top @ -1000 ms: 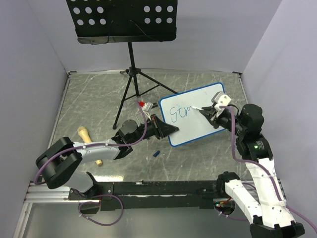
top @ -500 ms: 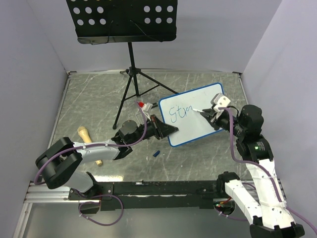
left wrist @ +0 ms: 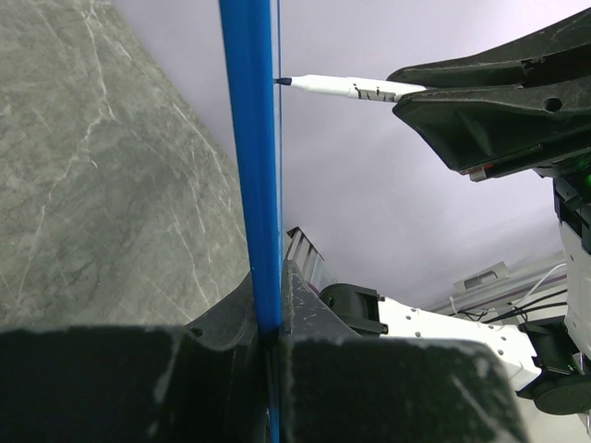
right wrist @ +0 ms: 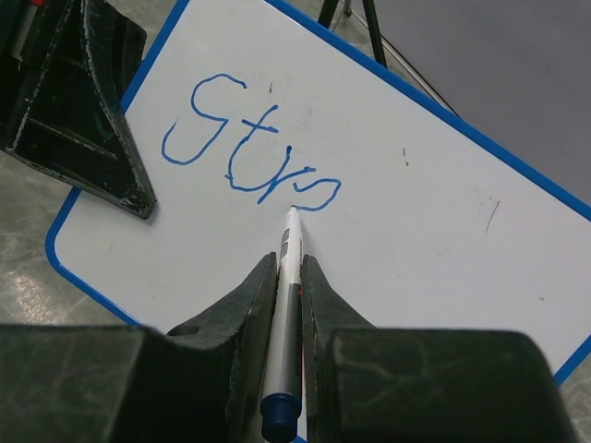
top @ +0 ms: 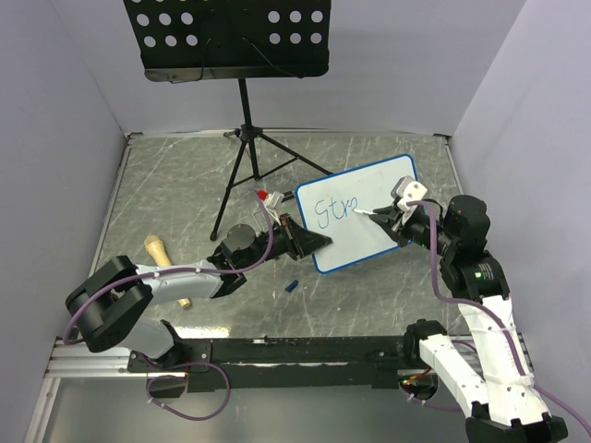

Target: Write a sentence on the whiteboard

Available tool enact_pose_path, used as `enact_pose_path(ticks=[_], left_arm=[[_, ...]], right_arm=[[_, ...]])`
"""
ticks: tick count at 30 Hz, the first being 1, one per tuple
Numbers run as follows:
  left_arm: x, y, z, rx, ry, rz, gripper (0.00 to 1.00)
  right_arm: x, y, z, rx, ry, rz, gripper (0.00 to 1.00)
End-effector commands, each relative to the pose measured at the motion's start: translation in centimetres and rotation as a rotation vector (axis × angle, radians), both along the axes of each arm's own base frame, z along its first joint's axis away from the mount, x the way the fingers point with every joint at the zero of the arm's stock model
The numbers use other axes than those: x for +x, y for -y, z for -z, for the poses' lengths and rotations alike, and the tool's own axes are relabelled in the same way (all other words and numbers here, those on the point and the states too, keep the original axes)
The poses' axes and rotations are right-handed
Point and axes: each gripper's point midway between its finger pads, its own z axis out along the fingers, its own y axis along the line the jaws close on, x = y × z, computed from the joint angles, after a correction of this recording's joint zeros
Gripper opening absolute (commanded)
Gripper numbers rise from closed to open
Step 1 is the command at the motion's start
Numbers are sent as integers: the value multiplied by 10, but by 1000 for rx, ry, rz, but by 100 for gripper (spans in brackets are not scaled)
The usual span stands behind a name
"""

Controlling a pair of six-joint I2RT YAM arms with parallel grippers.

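Note:
The whiteboard (top: 369, 235), white with a blue frame, is held tilted above the table. My left gripper (top: 309, 242) is shut on its lower left edge; in the left wrist view the frame (left wrist: 251, 166) runs as a blue strip between that gripper's (left wrist: 271, 328) jaws. My right gripper (top: 395, 218) is shut on a white marker (right wrist: 290, 263) with its tip on the board (right wrist: 434, 212). The sentence (right wrist: 245, 148) is blue lettering reading "Str" plus a rounded fourth letter, and the marker tip rests at its end. The marker (left wrist: 346, 88) also shows in the left wrist view.
A black perforated music stand (top: 231, 37) on a tripod (top: 242, 157) stands behind the board. A wooden piece (top: 157, 251) lies at the left, a small blue cap (top: 290, 286) in front of the board, a red-tipped item (top: 265, 195) by its left corner. Walls close in three sides.
The marker has drawn another rounded letter after "Str", and my right gripper has shifted slightly along the line. The left gripper and the board have stayed put.

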Motion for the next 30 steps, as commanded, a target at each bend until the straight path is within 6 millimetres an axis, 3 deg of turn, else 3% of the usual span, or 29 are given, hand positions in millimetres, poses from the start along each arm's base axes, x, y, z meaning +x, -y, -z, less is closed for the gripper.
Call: enact_pose_path(ticks=[1, 6, 14, 21, 30], left_arm=[[-11, -8, -75, -200, 168, 20, 1], [-11, -8, -74, -200, 167, 22, 1], [-11, -8, -74, -202, 168, 20, 1], [-9, -9, -73, -193, 166, 11, 1], [-12, -14, -72, -191, 168, 6, 1]], right_arm=[[5, -3, -11, 26, 23, -6, 0], [18, 3, -22, 52, 52, 62, 0], [15, -1, -30, 85, 58, 44, 0], [6, 2, -60, 114, 116, 39, 0], [9, 9, -54, 113, 108, 72, 0]])
